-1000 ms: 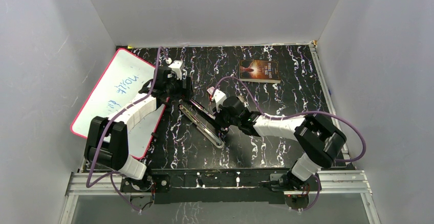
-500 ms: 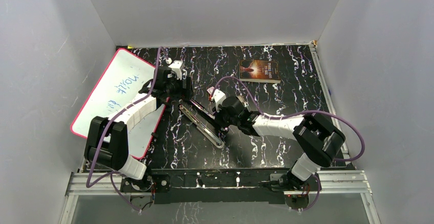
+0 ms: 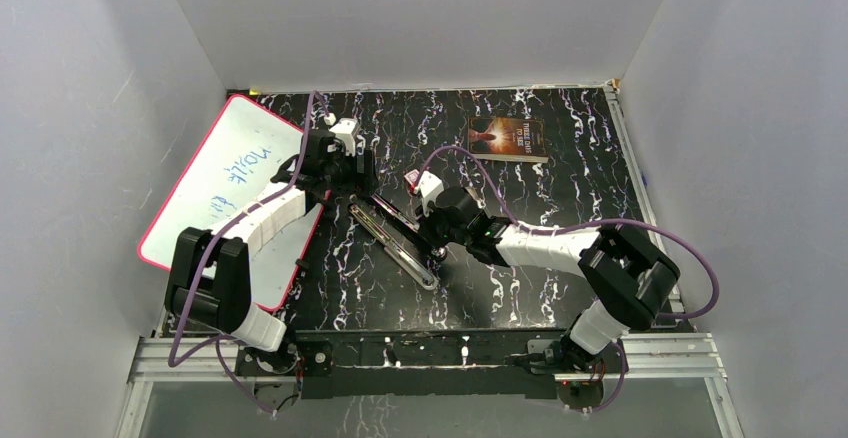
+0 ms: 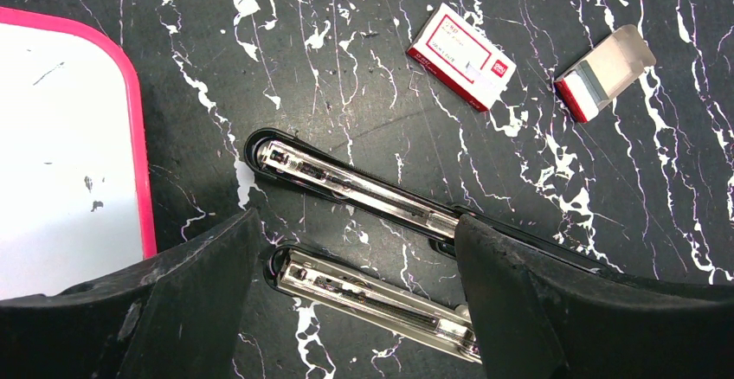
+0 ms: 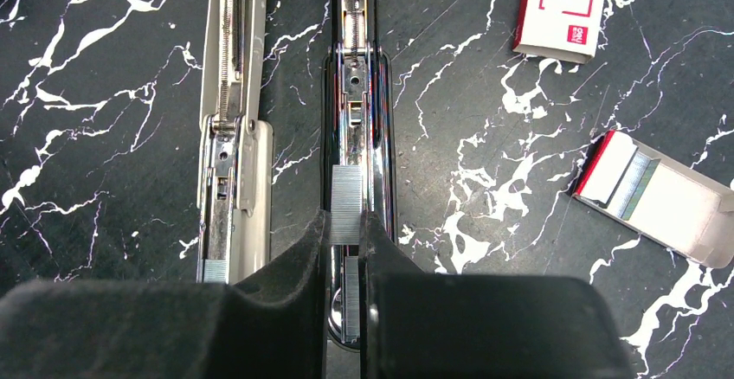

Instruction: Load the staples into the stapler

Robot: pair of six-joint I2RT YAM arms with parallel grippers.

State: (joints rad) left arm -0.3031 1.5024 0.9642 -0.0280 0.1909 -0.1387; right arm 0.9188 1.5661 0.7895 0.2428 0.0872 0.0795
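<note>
At the left a whiteboard (image 3: 225, 183) lies on the table (image 3: 580, 178). Beside it the left arm reaches forward with a bent elbow, its wrist pointing down over the far ends of two staplers (image 3: 395, 243). The left pincer (image 4: 359, 310) gapes wide, one finger on each side of the two opened staplers, and grips nothing; whether the fingers touch either stapler I cannot tell. The black stapler lies opened flat, running diagonally toward the near edge, channel upward. Over that channel the right pincer (image 5: 346, 232) is almost closed, pinching a strip of staples (image 5: 346, 197) by its sides, with the strip lined up along the channel. To do this well, I judge the strip should go down level and legs down. It should keep parallel to the channel walls so it neither tilts nor snaps, and be let go only once seated. The left pincer could steady the stapler against sliding. The right arm stretches leftward from its base, forearm low over the table, wrist bent down. To its right lie a closed box (image 5: 563, 7) and an open box (image 5: 666, 197), with a book (image 3: 508, 139) well apart at the back.
</note>
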